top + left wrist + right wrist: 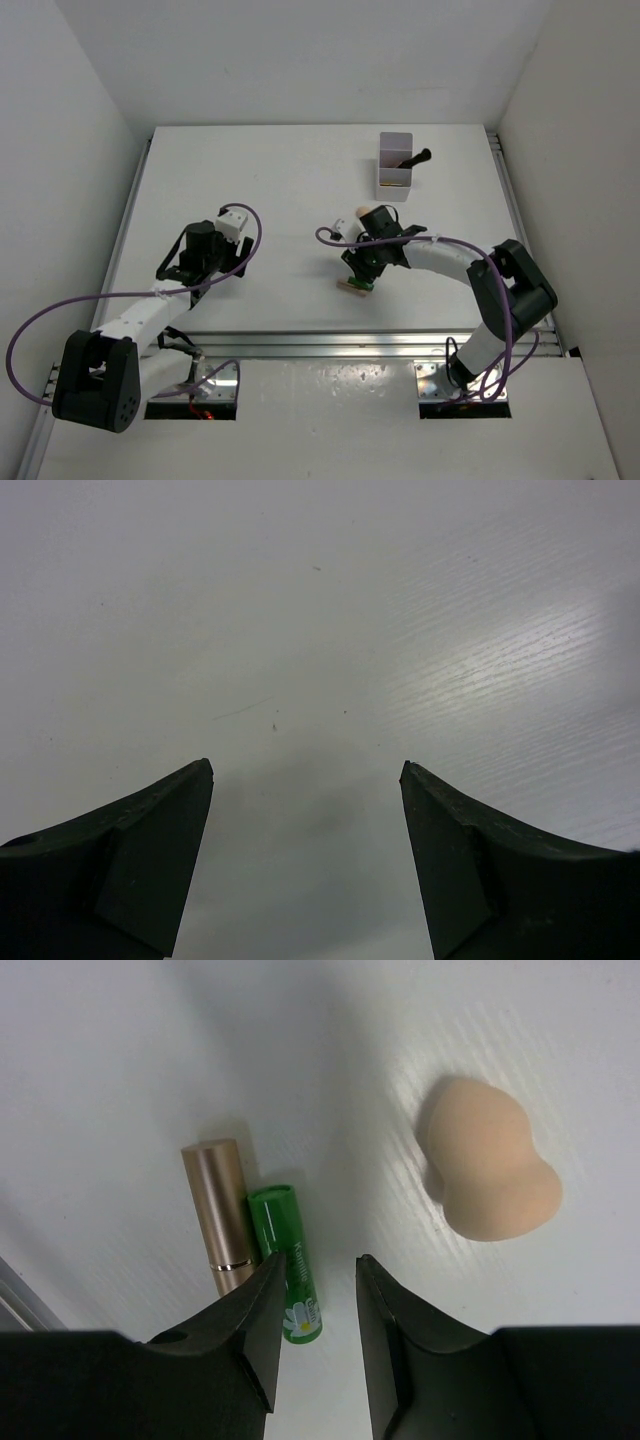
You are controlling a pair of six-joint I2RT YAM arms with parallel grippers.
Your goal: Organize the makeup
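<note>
The green lip balm tube (285,1250) is small, light, hard and smooth, so I think it could roll or slip. Best to pinch it across its round middle. It is bright green with a white flower. One end lies between the jaws of the right gripper (320,1260), which are a little apart and squeeze nothing yet. The left gripper (305,770) is spread wide and empty.
</note>
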